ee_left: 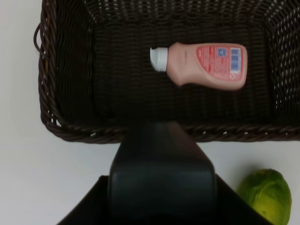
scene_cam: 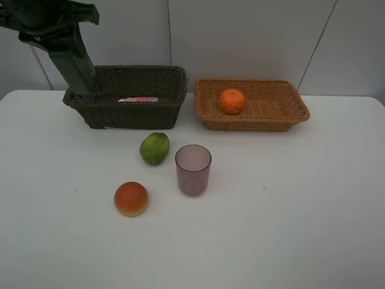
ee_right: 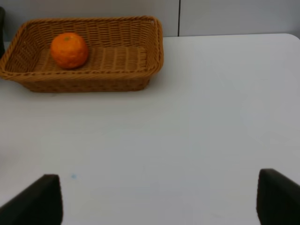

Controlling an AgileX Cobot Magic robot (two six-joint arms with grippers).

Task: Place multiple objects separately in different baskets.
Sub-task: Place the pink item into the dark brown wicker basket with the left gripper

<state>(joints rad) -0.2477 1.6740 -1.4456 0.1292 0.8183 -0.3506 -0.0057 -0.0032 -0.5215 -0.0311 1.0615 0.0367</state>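
Left pincer (ee_left: 161, 197) clamped on green box (scene_cam: 75, 63), hanging at dark basket's (scene_cam: 132, 114) left rim; pink bottle (ee_left: 206, 65) lies inside. I'd shift inward, lower, then release. Right pincer (ee_right: 159, 201) apart, empty.

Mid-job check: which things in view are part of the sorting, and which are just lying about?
Job: dark basket, tan basket, pink bottle, orange, green fruit, peach, cup, dark box.
Not part of it: table, wall.
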